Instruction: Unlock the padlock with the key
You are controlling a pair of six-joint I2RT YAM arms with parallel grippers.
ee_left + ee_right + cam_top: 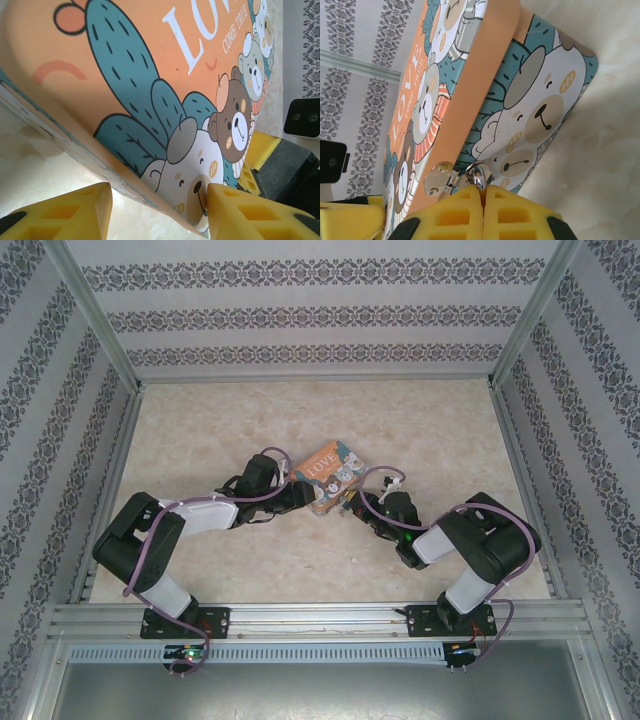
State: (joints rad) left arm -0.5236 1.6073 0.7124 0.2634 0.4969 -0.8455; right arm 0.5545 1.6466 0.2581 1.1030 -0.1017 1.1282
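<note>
Our left end effector grasps the LOVE tin. Up close, our clenched right end effector crowds the padlock shackle beside the tin's hasp.

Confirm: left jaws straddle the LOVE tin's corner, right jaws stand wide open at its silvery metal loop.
Not quite. The right wrist view shows the right jaws shut, yellow pads pressed together, at the silvery metal loop. The left jaws do straddle the corner of the LOVE tin.

Closed right pincer just beneath padlock shackle on tin.
</note>
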